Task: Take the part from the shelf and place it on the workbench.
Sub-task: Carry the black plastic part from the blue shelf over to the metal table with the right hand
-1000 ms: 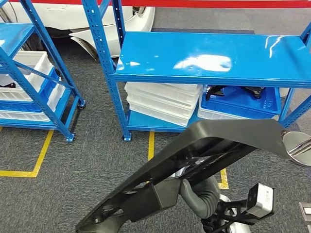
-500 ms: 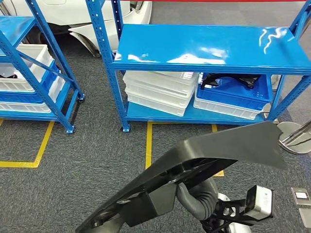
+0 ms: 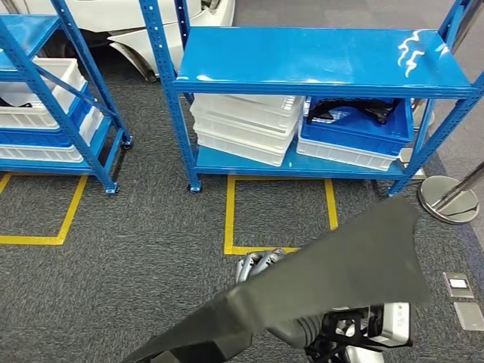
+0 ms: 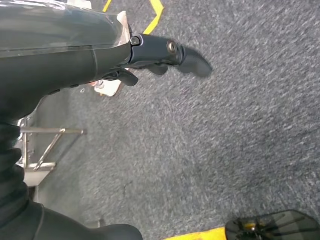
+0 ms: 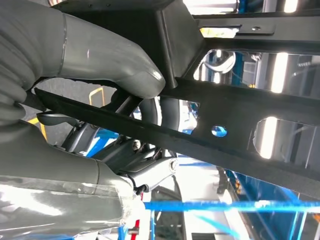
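Backing away from the blue shelf (image 3: 320,60), the robot's view is now taking in more carpet, and the black part (image 3: 336,272) is riding lower. Its right hand (image 5: 113,70) is clasping a strut, thumb over the top; the left hand (image 4: 166,52) is hanging with fingers apart, holding nothing. With the long part overhanging well beyond the right hand, it is likely to twist loose or clip the shelf post during a turn.

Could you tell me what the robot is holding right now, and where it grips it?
The right hand grips the black part by a rib on its underside.
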`<control>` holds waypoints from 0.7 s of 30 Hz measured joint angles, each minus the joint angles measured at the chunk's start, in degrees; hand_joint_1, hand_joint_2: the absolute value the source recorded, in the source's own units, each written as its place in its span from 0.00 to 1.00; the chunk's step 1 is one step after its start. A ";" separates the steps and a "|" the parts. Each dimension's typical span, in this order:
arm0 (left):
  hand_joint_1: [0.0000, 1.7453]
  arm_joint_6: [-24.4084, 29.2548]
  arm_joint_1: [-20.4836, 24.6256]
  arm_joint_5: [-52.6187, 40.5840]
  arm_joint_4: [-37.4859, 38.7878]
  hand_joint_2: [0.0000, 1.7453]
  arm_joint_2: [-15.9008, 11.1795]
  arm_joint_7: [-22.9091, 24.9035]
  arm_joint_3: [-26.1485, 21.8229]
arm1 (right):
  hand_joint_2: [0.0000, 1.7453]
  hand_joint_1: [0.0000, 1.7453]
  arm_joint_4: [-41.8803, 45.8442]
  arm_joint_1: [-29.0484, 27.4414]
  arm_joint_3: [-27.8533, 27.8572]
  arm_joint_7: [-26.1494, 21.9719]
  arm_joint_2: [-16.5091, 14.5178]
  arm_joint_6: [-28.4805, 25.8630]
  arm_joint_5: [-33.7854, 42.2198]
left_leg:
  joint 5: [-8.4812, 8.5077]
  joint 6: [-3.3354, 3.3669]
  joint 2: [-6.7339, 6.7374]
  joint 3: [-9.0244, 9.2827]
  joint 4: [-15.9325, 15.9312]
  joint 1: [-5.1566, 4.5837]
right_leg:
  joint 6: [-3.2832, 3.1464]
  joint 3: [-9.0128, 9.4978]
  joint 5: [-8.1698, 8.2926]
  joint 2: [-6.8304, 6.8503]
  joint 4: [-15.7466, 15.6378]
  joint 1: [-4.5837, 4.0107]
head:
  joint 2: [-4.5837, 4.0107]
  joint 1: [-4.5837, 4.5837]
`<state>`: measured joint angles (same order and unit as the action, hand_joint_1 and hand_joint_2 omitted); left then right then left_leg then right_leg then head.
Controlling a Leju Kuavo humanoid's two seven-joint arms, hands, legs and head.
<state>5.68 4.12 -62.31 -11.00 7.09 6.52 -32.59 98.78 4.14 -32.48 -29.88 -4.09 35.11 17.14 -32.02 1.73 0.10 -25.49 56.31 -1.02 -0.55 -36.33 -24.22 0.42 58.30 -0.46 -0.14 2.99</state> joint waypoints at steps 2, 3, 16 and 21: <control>0.00 -0.01 -0.02 0.01 0.01 1.00 0.18 0.01 -0.01 | 1.00 1.00 -0.06 0.16 -0.13 -0.03 0.08 0.09 0.02 | 0.88 0.33 0.19 -0.73 -0.71 0.08 | 0.53 -0.83 0.37 -0.13 0.11 0.05 | -0.01 0.04; 0.00 -0.01 -0.03 0.01 0.01 1.00 0.26 0.03 -0.02 | 1.00 1.00 -0.09 0.25 -0.16 -0.03 0.14 0.10 0.03 | 1.61 0.71 0.36 -1.39 -0.82 0.21 | 0.81 -1.39 -0.92 -0.28 0.92 0.07 | 0.00 0.08; 0.00 -0.05 0.05 0.00 0.01 1.00 0.56 -0.20 -0.04 | 1.00 1.00 -0.54 1.63 -1.09 -0.07 0.67 0.42 0.10 | 8.83 -0.36 0.86 -11.39 2.41 0.46 | 0.79 10.56 -7.94 -0.63 -2.00 0.36 | 0.00 0.25; 0.00 -0.08 -0.16 0.02 0.01 1.00 0.57 -0.20 -0.06 | 1.00 1.00 -0.90 1.90 -1.48 -0.07 0.86 0.51 0.13 | -0.91 -2.00 0.40 -13.47 10.05 1.18 | -1.34 6.67 -4.09 -0.02 -2.21 0.56 | -0.01 0.28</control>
<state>5.61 3.97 -62.29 -10.99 7.66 6.32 -32.65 97.88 6.03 -33.96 -29.95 -3.23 35.63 17.27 -32.93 -0.26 0.50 -38.96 66.37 0.16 -1.89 -29.66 -28.31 0.40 56.10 0.10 -0.15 3.27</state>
